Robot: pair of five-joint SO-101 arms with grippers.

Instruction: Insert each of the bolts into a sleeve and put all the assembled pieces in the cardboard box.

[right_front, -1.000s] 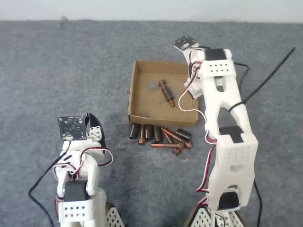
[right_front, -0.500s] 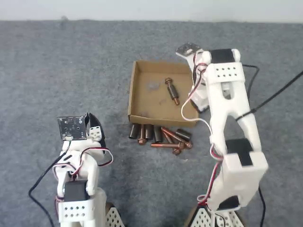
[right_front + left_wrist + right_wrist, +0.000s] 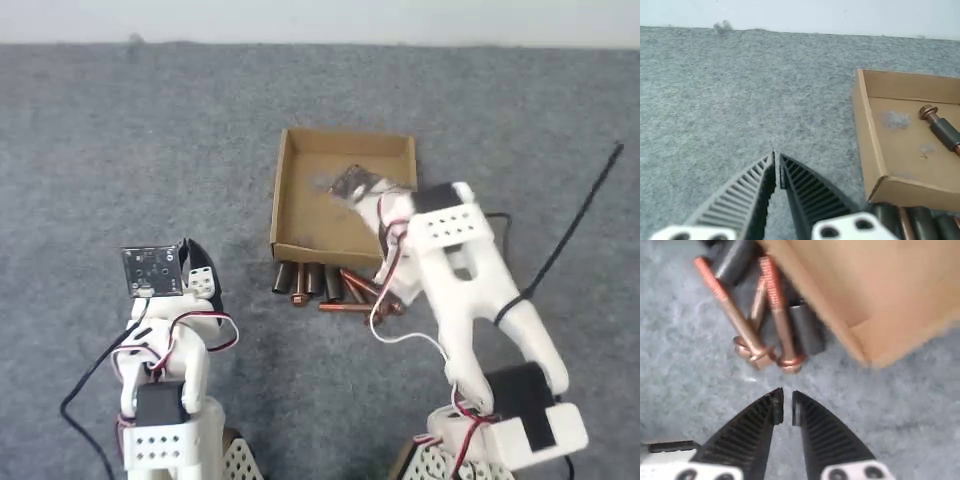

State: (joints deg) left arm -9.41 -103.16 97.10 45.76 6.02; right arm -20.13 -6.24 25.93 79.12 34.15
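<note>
I read the right gripper (image 3: 787,405) as closed and empty, near the loose bolts (image 3: 776,315). Left gripper (image 3: 776,167): closed, empty. The cardboard box (image 3: 283,190) sits upper centre of the high view, one sleeved bolt (image 3: 941,126) inside

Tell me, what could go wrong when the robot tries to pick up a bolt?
The bolts and sleeves lie crowded in one tight pile, so the right gripper might pinch two at once or roll some away. The pile also lies right beside the cardboard box, so the gripper could bump the box and shove it.
</note>
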